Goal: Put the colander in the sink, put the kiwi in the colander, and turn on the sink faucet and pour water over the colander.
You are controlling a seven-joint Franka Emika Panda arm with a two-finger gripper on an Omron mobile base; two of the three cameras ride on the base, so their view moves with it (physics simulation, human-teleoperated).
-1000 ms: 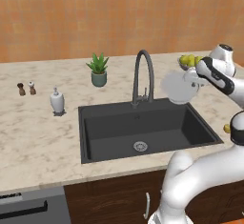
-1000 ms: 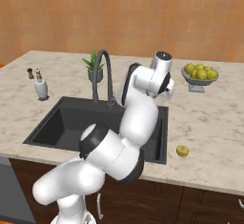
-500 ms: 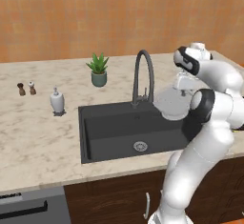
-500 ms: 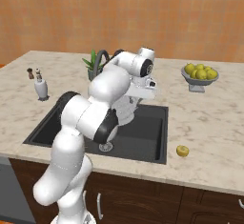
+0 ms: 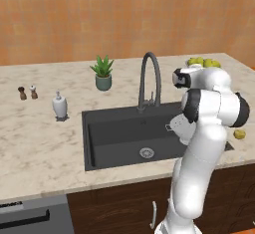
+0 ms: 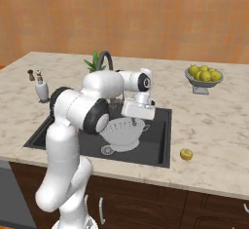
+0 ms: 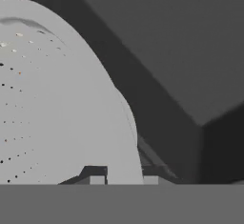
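Since the colander (image 6: 124, 133) hangs straight below the jaws with its rim pinched between them, the relation that matters for us is colander to sink (image 6: 158, 147) floor: the bowl is already inside the basin's walls, toward the right end, and looks just above the bottom or barely touching, we can't tell which.

Going left to right in the right base view, we've got the sink faucet (image 6: 104, 60) arching up behind the arm, then the gripper (image 6: 138, 110) pointing down over the colander, then the kiwi (image 6: 186, 154) sitting on the bench (image 6: 214, 125) just past the basin's right edge.

From the hand view the jaws look closed on the colander's rim, wall running up and left.

So next call, we'd guess: let go, then swing right for the kiwi.
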